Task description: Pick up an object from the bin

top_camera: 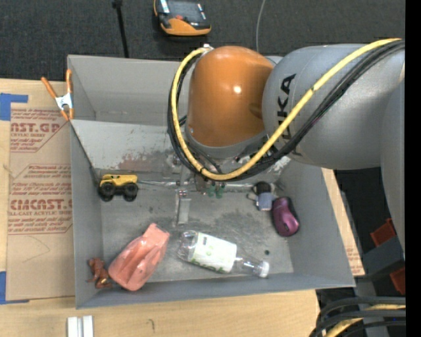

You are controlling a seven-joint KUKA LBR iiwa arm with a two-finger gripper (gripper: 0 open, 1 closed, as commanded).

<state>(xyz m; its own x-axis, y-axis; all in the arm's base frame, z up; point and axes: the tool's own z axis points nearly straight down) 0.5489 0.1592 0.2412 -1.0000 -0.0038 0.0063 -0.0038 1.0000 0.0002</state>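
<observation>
Lower left corner of the grey metal bin (118,85): a small brown toy figure (99,272), touching a soft pink lump (138,258) with its long axis slanting up toward the right. Farther back by the left wall, a yellow toy truck (118,186) on black wheels, upright, lengthwise left to right. At mid-floor, under the arm's orange cover (227,95) and looped yellow and black cables, the gripper (187,195), low over bare metal, nothing seen in its hold; how far the claw is open, impossible to tell from above. Just in front of it, toward the near wall, a clear plastic bottle (220,253) with a white and green label, flat on its side, long axis left to right and dipping slightly toward the near wall, narrow end pointing right. Right of the gripper, a small blue-grey piece (263,197), and just beside that a purple oval object (285,216), long axis roughly front to back. Bin floor scuffed and scratched, reddish smears near the back wall. Beyond the bin, dark flooring with an orange-and-black device (183,16); pale wood along the near edge
</observation>
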